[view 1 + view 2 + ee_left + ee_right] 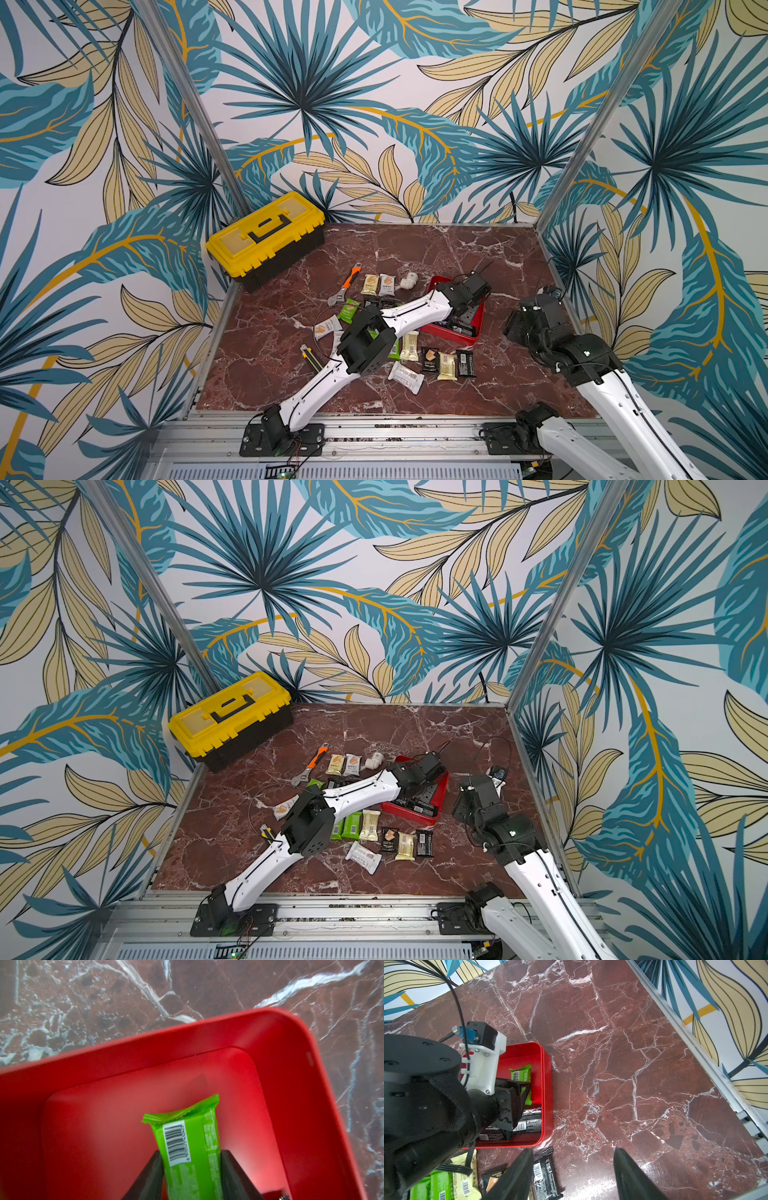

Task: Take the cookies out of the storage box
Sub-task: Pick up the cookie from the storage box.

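Red-brown marble tabletop (415,249) inside leaf-print walls, yellow toolbox (266,237) at 10 o'clock. Left arm (415,309) stretched from 7 o'clock, elbow raised, wrist dipped into the red storage box (455,336) at 3 o'clock of table centre, left gripper (191,1155) narrowed onto both long edges of a green packet (193,1136) inside, black packets (529,1124) beside it. Right arm (598,357) folded up from 5 o'clock, right gripper (573,1150) spread wide, holding nothing, above marble at 3 o'clock of the box; loose cookies (436,361) scattered at 6 to 10 o'clock of it.
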